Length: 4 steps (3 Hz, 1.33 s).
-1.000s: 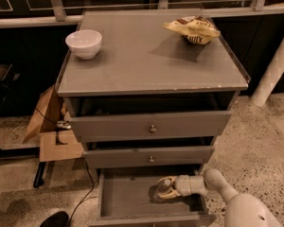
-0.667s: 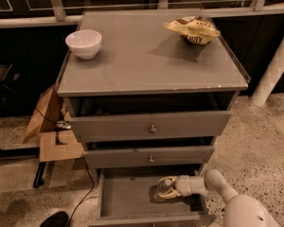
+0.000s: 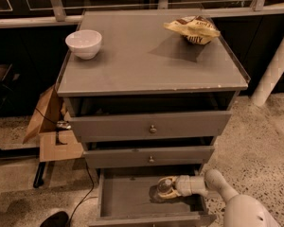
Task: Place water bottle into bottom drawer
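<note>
The bottom drawer (image 3: 125,195) of the grey cabinet is pulled open and shows its plain grey floor. My gripper (image 3: 166,189) reaches into it from the right, low over the right half of the floor. Its yellowish fingers are opening around the water bottle (image 3: 163,184), which shows as a small clear rounded shape seen end-on. The bottle's label and cap are hidden. My white arm (image 3: 213,182) comes in over the drawer's right side.
The two wider drawers with round knobs (image 3: 153,128) are slightly open above. A white bowl (image 3: 84,43) and a yellow snack bag (image 3: 193,30) sit on the cabinet top (image 3: 146,65). Cardboard (image 3: 49,126) and a cable lie left; a white pillar (image 3: 274,65) stands right.
</note>
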Each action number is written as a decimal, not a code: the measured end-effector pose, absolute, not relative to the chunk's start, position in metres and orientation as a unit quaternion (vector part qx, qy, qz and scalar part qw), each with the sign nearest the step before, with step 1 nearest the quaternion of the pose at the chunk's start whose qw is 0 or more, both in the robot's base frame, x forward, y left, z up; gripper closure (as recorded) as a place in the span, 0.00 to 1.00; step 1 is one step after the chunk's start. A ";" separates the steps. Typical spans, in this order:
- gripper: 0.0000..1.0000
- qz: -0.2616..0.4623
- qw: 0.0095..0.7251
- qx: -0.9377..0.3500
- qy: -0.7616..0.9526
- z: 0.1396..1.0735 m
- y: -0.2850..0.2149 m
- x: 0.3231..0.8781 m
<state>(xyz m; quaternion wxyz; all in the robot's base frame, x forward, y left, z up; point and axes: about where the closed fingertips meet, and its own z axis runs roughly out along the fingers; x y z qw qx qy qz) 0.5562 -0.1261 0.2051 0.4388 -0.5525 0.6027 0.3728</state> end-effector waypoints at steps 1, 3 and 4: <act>0.28 0.373 0.439 -0.552 0.603 0.205 -0.126 0.556; 0.00 0.373 0.439 -0.552 0.603 0.205 -0.126 0.556; 0.00 0.373 0.439 -0.552 0.603 0.205 -0.126 0.556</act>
